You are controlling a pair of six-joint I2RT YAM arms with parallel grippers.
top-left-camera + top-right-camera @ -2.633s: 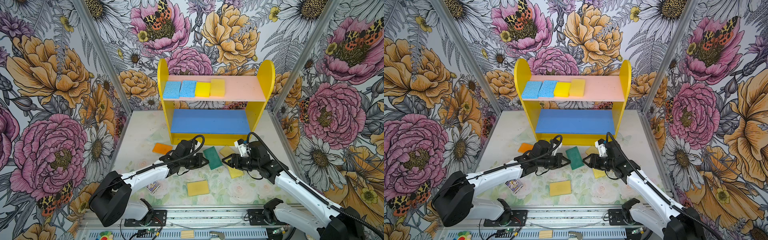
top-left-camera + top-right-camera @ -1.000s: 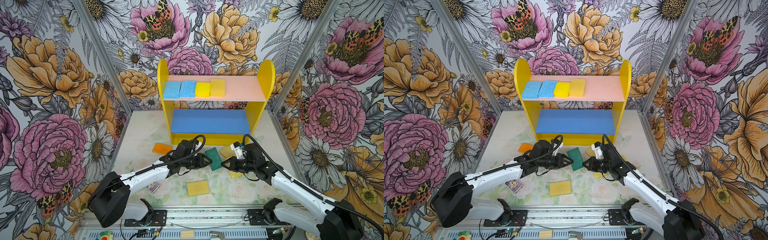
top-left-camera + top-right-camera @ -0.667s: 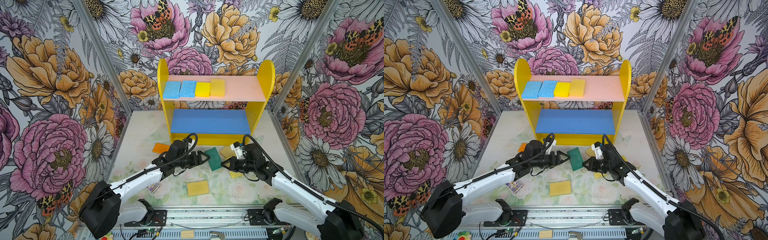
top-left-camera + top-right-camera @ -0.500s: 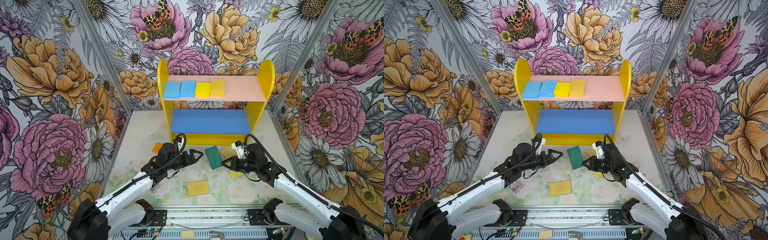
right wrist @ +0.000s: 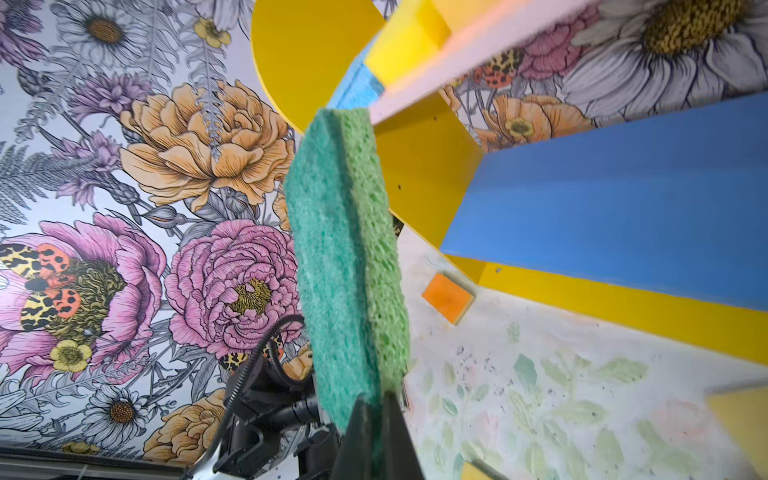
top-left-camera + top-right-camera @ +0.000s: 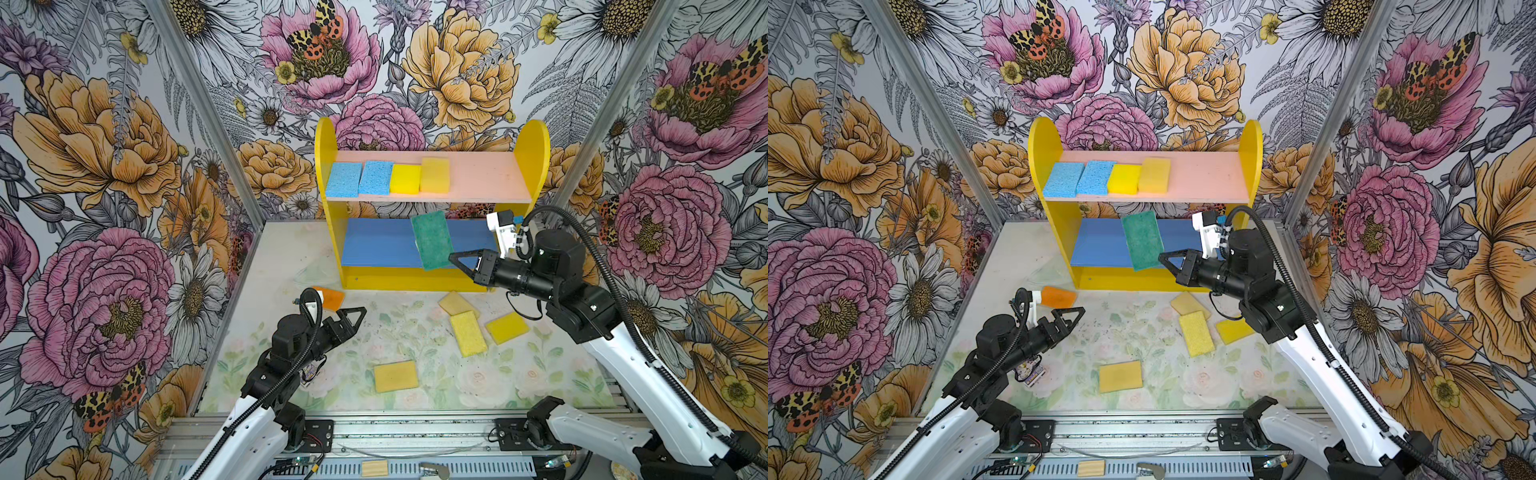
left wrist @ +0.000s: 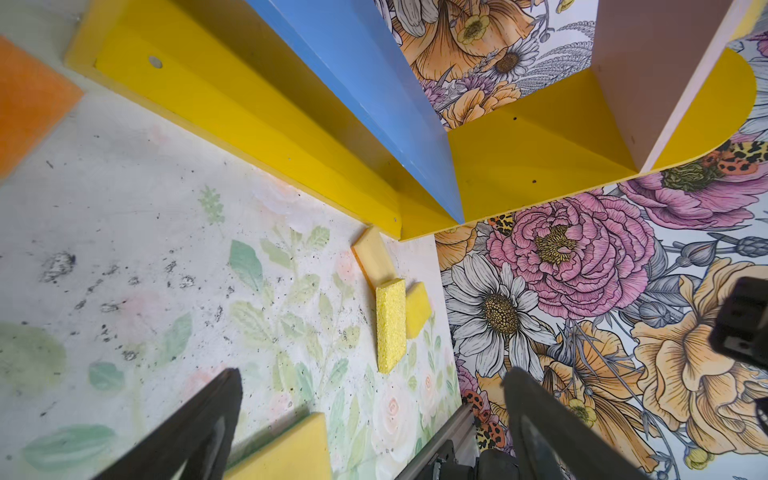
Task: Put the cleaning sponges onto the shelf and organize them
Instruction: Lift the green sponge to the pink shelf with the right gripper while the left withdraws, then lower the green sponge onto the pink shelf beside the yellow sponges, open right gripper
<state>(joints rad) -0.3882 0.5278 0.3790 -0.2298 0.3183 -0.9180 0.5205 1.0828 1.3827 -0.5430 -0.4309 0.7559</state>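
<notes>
Partly hidden orange sponge [image 6: 333, 297]; left end effector [image 6: 358, 315] agape, right end effector [image 6: 456, 257] clamps green sponge [image 6: 430, 239].

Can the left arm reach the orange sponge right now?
Probably yes: the left gripper, jaws open and empty, sits close beside the orange sponge, with only bare table between.

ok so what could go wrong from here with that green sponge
1. The right gripper pinches the green sponge only at one end, so the long free part may sag or slip out.
2. In the right wrist view its far end looks close to the front edge of the pink board; it could catch there going in.
</notes>
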